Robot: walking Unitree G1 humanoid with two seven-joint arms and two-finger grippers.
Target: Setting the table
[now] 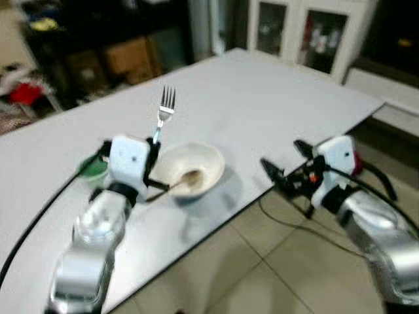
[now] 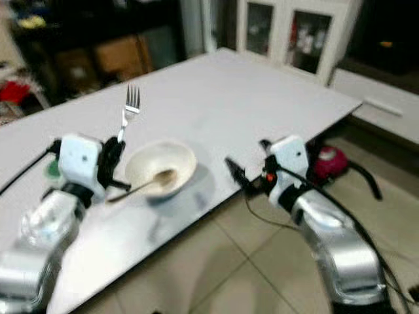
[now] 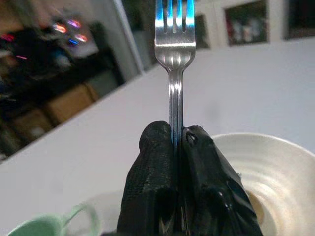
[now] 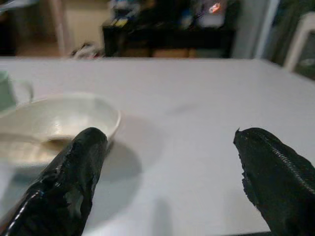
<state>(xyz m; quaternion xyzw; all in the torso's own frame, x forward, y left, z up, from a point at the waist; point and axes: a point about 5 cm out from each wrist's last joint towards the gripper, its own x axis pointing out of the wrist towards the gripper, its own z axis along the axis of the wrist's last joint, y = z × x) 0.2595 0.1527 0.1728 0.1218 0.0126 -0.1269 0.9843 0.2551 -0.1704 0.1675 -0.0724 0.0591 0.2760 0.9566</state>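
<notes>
A silver fork (image 1: 165, 109) stands upright, tines up, with my left gripper (image 1: 154, 145) shut on its handle above the white table (image 1: 275, 98). In the left wrist view the black fingers (image 3: 162, 182) pinch the fork (image 3: 174, 44) just below its neck. Right beside the gripper sits a cream bowl (image 1: 190, 169) with a wooden spoon (image 1: 175, 185) leaning in it. A green cup (image 1: 93, 168) is partly hidden behind my left wrist. My right gripper (image 1: 283, 163) hangs open off the table's near edge, to the right of the bowl (image 4: 54, 120), with nothing between its fingers.
The table edge runs diagonally; tiled floor (image 1: 262, 268) lies below it with a dark cable on it. A red object (image 2: 327, 160) rests on the floor behind my right arm. White glass-door cabinets (image 1: 308, 33) stand at the back, cluttered dark shelves at the back left.
</notes>
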